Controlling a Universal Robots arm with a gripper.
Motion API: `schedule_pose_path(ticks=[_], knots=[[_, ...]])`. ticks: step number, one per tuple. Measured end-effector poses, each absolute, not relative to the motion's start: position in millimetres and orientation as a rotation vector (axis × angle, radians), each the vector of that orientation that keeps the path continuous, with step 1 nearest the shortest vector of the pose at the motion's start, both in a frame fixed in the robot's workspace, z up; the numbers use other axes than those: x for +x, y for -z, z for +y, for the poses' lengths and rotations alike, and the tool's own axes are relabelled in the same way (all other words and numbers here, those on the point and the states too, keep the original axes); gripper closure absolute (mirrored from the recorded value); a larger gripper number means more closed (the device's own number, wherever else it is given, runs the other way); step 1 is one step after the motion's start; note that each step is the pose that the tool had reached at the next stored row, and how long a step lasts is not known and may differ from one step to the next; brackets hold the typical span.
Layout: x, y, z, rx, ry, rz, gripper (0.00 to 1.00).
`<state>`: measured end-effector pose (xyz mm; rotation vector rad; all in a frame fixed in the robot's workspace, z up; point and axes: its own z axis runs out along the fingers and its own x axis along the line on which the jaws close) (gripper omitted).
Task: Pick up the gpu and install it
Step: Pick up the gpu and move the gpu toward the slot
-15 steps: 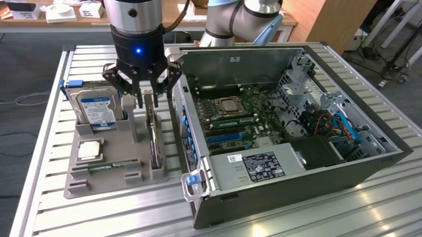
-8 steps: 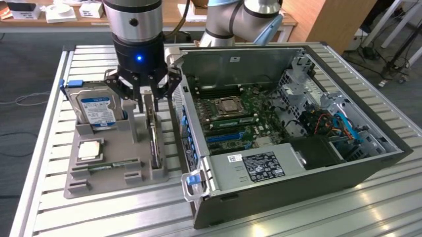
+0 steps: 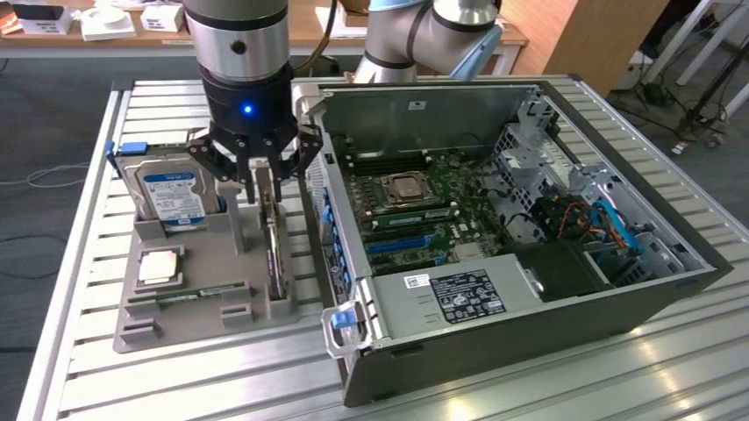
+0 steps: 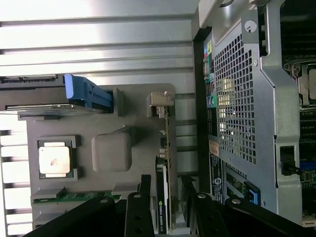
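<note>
Presently the wide-open pincer (image 3: 275, 186) straddles the upright gpu (image 3: 273, 250), seemingly not gripping it.

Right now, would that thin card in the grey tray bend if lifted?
Probably stiff: the gpu is a flat board with a metal bracket. Standing on its thin edge in the grey tray, it might tip if pushed.

The gpu (image 3: 273, 254) stands in the tray (image 3: 175, 329) — beside the computer case (image 3: 503, 355).

Silver arm (image 3: 234, 31), black gripper (image 3: 267, 182), blue light (image 3: 247, 110)
</note>
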<state>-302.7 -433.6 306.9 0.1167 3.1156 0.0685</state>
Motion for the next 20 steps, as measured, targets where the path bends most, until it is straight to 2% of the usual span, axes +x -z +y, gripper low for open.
schedule_pose_path(ticks=[20], knots=[[-303, -297, -447, 0.116, -0.068, 3.116, 0.63]])
